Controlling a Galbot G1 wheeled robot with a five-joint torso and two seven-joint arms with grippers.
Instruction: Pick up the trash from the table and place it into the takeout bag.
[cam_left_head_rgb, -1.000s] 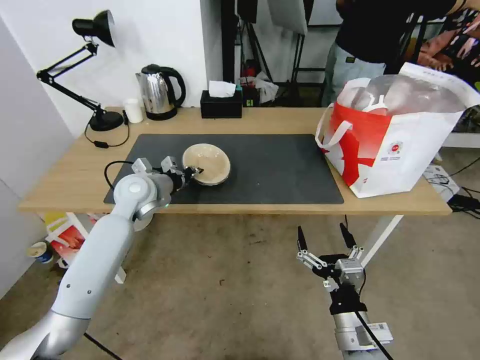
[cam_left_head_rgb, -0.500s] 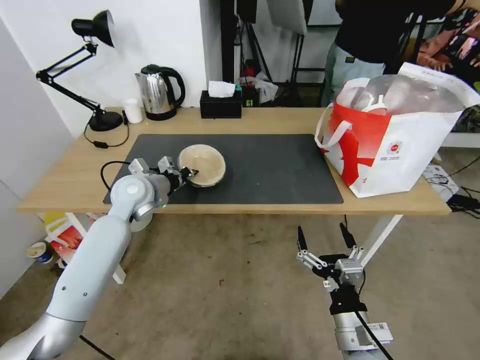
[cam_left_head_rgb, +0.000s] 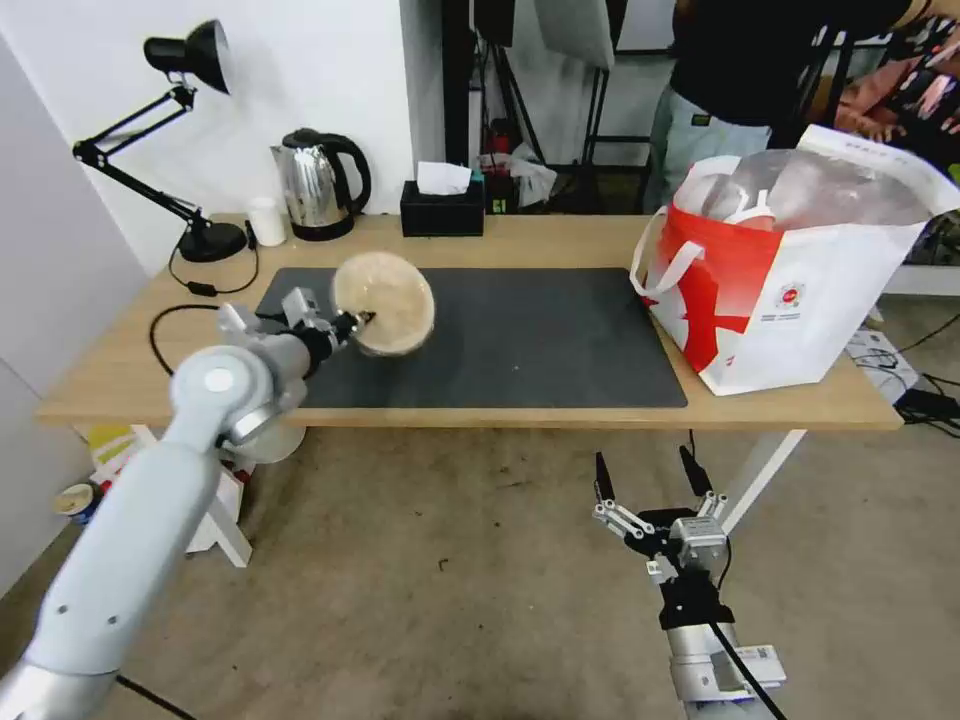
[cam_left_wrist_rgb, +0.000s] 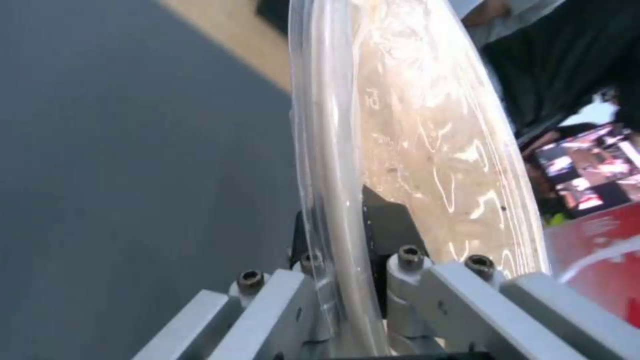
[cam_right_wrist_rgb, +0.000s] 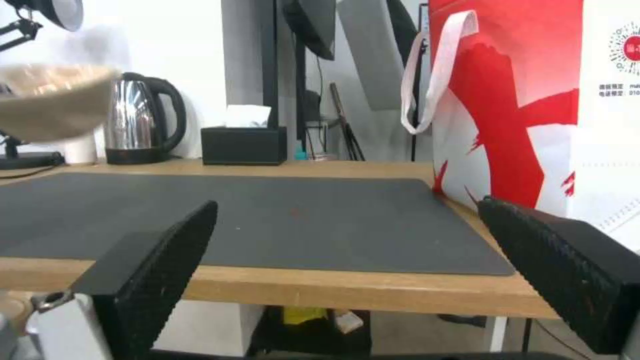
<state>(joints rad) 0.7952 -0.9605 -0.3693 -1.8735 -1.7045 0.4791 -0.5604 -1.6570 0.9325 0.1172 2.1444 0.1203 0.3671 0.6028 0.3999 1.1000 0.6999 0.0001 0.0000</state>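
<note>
Above mat (cam_left_head_rgb: 520, 335), left claw (cam_left_head_rgb: 358, 322) pinches beige bowl (cam_left_head_rgb: 385, 302) rim.

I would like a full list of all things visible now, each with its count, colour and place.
beige paper bowl: one, beige, lifted above the mat's left part, tilted, rim pinched by the left end effector.
large white takeout bag with red pattern: one, white and red, standing open at the table's right end.
long light-wood table: one, light wood.
dark grey rectangular mat: one, dark grey, on the table's middle.
steel kettle with black handle: one, silver and black, back left.
black tissue box: one, black, back centre.
black desk lamp: one, black, far left.
left end effector: shut on the bowl's rim.
right end effector: open, low in front of the table.
</note>
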